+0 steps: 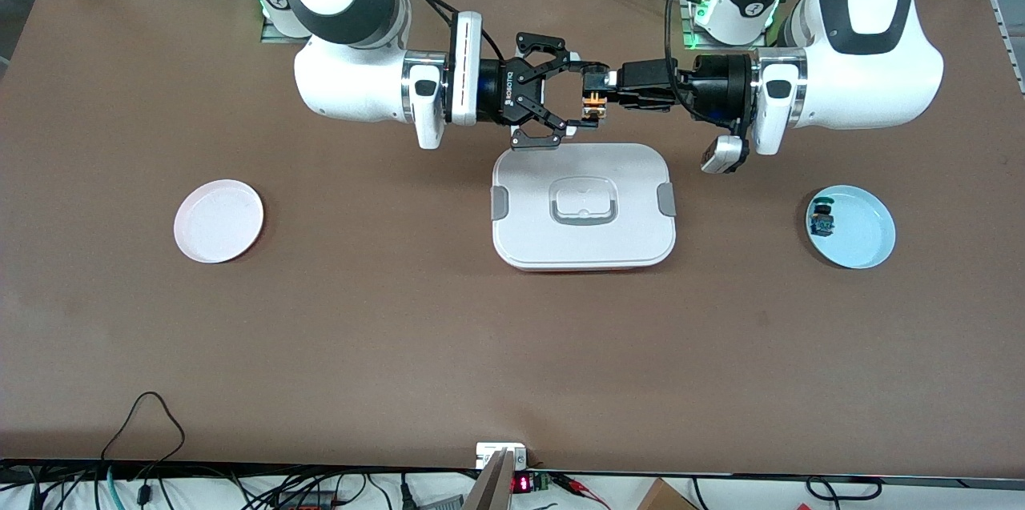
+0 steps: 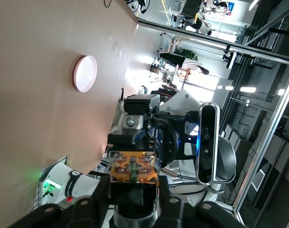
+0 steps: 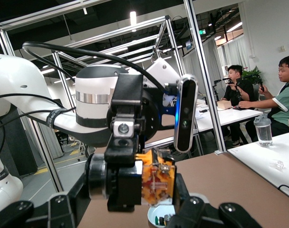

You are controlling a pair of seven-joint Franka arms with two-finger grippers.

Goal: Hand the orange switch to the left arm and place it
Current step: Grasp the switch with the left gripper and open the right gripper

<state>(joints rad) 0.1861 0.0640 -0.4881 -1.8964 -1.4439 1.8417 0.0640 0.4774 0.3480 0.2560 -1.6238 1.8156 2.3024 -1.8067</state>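
Nearest the front camera, bare brown surface point(image 1: 512, 350). Then three things in a row: pink plate point(image 1: 219, 221) toward the right arm's end, the box point(image 1: 584, 206) in the middle, lid on, and blue plate point(image 1: 850, 226) toward the left arm's end, carrying the small blue-and-green switch point(image 1: 822, 220).

Over the box's edge nearest the robots, both hands meeting in the air. Left hand point(image 1: 593, 98) closing on the orange switch point(image 1: 593, 103), still held by the right hand point(image 1: 570, 98) alone; switch between both, well clear of the lid.

Judging by looks: tiny, light, rigid plastic body, likely easy to twist out of a loose pinch. Best taken by the flat orange sides of the body, not by the round cap. Handover seemingly at the point where the left hand must take hold; risk of dropping onto the box if both release or pull together
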